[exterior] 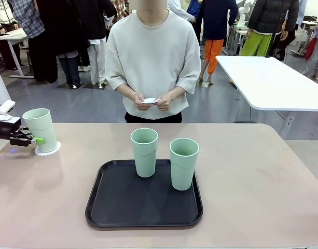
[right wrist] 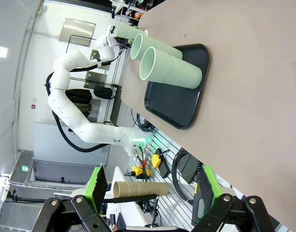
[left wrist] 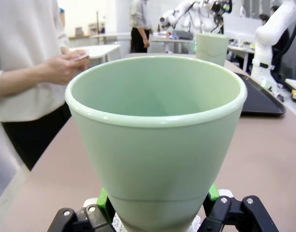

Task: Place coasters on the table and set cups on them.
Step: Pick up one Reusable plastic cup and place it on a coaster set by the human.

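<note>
Our left gripper (exterior: 41,140) is clamped low on a mint-green tumbler (exterior: 39,126), with its green pads pressed to either side of the narrow base. The tumbler stands upright on a scalloped white coaster (exterior: 49,151) near the left edge of the tan table (exterior: 252,181). Through the left wrist camera we look straight into its mouth, and it is empty.

Our right gripper (right wrist: 150,188) hangs with its jaws wide apart and nothing between them, well away from the cups.

In the middle of the table lies a black tray (exterior: 143,224). Two more tumblers stand upright in it, the rear-left tumbler (exterior: 144,152) and the front-right tumbler (exterior: 183,163), near each other but not touching. We see nothing inside either.

Across the table, the person's hands (exterior: 153,102) hold a second coaster (exterior: 150,100) at waist height.
</note>
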